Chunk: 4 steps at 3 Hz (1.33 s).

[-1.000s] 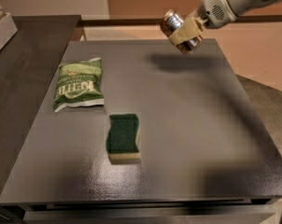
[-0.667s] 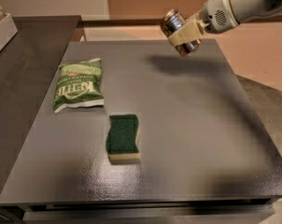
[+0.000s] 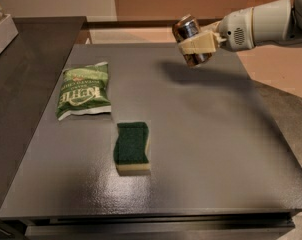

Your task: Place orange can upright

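Above the far right part of a dark grey table (image 3: 201, 149), clear of its surface: the orange can (image 3: 187, 29), clamped in the gripper (image 3: 197, 46) of a white robot arm (image 3: 261, 21) reaching in from the right edge of the view. Gripped across the middle of the body by beige fingers (image 3: 203, 44), closed tight against the metal. Tilted rather than upright, with one shiny silver end turned up and to the left and the darker lower end showing below the fingers. Touching nothing but the gripper.

Cast on the tabletop just beneath the can and a little nearer: a soft dark shadow (image 3: 206, 75).

Lying flat on the left side of the same table, well apart from the can: a green snack bag (image 3: 84, 90) with white lettering. Nearer than the bag and slightly to its right, close to it but not touching: a green sponge (image 3: 132, 147) with a pale underside, also flat, set lengthwise from front to back.

Beside the table on the left: a darker counter (image 3: 21, 94), with the corner of a pale tray (image 3: 2, 34) at the upper left, contents only partly seen and not identifiable.
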Each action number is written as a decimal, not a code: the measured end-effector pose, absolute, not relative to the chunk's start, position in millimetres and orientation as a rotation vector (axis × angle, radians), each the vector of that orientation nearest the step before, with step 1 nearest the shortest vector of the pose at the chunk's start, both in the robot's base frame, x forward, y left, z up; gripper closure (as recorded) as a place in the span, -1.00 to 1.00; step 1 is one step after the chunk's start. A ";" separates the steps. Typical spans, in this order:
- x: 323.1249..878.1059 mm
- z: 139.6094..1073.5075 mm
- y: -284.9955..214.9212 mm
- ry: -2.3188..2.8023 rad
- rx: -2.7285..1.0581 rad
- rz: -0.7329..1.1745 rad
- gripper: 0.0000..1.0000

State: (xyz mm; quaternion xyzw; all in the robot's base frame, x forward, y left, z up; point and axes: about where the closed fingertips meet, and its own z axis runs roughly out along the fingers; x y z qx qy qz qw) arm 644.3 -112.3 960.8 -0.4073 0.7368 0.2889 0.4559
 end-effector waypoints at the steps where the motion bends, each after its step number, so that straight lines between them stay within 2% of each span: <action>1: 644.0 950.2 -113.5 1.720 -0.908 0.800 1.00; 3: 638.7 937.7 -114.3 1.603 -0.824 0.865 1.00; 4: 636.5 931.2 -118.0 1.589 -0.813 0.838 1.00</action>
